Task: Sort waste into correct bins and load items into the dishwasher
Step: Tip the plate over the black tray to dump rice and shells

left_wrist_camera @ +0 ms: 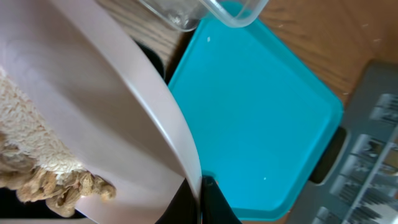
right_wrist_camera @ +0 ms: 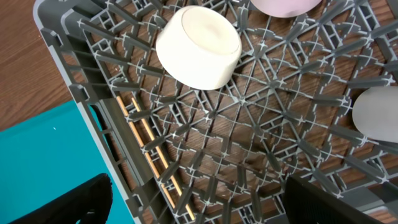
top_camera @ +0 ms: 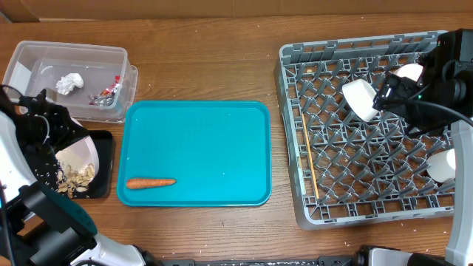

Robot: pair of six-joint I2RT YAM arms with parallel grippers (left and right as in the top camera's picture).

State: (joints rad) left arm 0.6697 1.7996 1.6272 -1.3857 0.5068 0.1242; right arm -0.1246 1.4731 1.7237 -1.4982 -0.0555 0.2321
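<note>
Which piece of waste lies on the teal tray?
The orange carrot; the crumpled tissue and wrapper lie in the clear tub instead.

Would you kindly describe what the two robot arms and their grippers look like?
The left arm and right arm have black, boxy wrist housings with black cables and white link sections further back. The left gripper and right gripper have plain black fingers; no markings are legible.

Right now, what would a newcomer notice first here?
The bright teal tray in the middle, with a lone carrot near its left edge. At the left, a white plate tips over a black tray, nuts and rice at its lower rim. On the right, a grey dish rack holds a white cup.
</note>
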